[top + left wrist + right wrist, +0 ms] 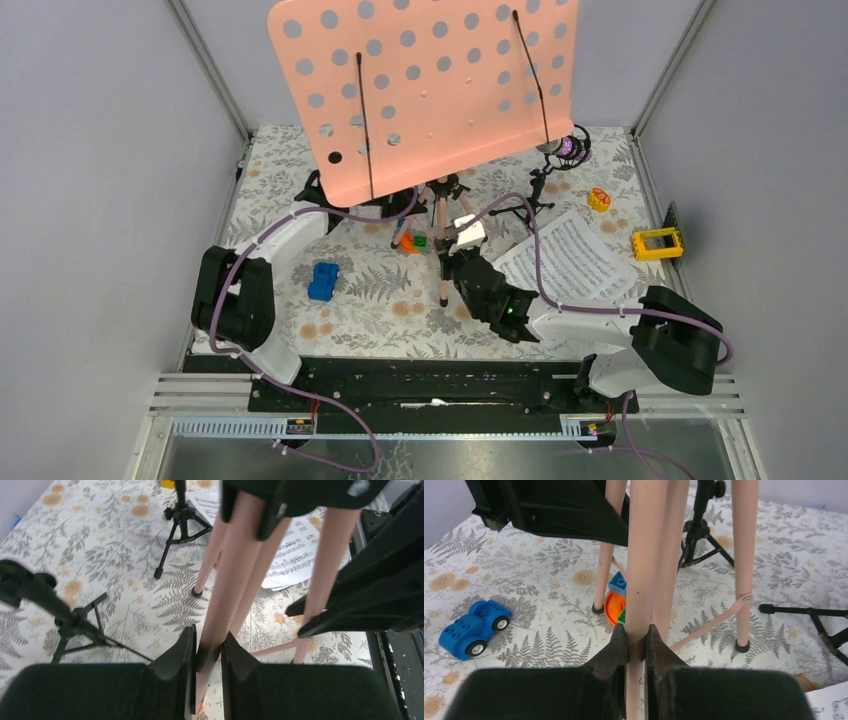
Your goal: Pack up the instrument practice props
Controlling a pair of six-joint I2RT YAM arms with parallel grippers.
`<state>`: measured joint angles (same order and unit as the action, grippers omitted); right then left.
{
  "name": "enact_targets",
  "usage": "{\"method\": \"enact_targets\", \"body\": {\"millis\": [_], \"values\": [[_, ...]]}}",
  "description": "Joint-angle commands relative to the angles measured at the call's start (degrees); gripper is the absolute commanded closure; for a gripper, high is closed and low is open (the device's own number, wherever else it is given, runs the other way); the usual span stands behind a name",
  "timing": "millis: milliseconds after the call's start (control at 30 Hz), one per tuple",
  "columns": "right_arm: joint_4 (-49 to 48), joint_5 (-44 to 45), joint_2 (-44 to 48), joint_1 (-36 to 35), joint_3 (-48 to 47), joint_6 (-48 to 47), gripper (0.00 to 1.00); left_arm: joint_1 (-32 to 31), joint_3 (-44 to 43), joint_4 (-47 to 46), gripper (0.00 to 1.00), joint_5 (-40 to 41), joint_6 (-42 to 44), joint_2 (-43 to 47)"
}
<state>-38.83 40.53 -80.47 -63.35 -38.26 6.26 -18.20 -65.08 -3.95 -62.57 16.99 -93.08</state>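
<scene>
Top external view: a big salmon-pink rack [425,80] fills the upper middle. It is a flat, smooth sheet full of round holes, and two thin dark wires run down its face. It leans over and hides much of what is below it. Under it stand the pink tripod legs [442,285], long, thin and round like sticks, with small dark tips.

Left wrist view: the left gripper [207,645] is squeezed tight on one of the tripod legs, with its black pointed fingers pressing on both sides. Right wrist view: the right gripper [636,640] is clamped on a pink leg in the same way, low in the frame.

White sheet-music pages [575,262], covered in tiny printed lines, lie flat just right of the middle, close to the right arm. A purple glitter microphone [570,150] sits on a thin black stand [535,195] at the upper right, next to the rack's edge.

A chunky blue toy car [323,280] waits at middle left. Orange and green blocks [412,241] sit between the legs. A yellow block [657,243] lies at the right. Everything rests on a cloth [380,300] printed with grey ferns and orange flowers.
</scene>
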Motion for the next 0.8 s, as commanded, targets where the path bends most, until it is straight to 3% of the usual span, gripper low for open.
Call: {"method": "enact_targets", "body": {"millis": [0,233,333,500,633,767], "values": [[-9.8,-7.0,4.1,0.1,4.3,-9.8,1.00,-4.5,-1.7,11.2,0.91,-2.6,0.9,2.1],[-9.8,-14.3,12.6,0.1,11.1,-12.6,1.00,-9.3,12.0,-4.1,0.98,10.9,-11.7,15.1],[-6.6,-16.4,16.5,0.0,11.7,-12.5,1.00,-9.5,17.3,-9.2,0.97,14.8,-16.8,19.7],[-2.5,-22.5,21.2,-0.9,12.4,-10.6,1.00,-10.8,21.1,-10.0,0.94,18.1,-21.8,24.5],[-8.3,-22.7,21.5,-2.6,15.4,-13.2,1.00,-15.3,23.5,-11.3,1.00,23.1,-22.4,26.8],[-19.4,-21.6,18.3,-2.8,18.5,-17.0,1.00,-19.2,24.3,-12.6,1.00,28.2,-22.7,28.8]]}}
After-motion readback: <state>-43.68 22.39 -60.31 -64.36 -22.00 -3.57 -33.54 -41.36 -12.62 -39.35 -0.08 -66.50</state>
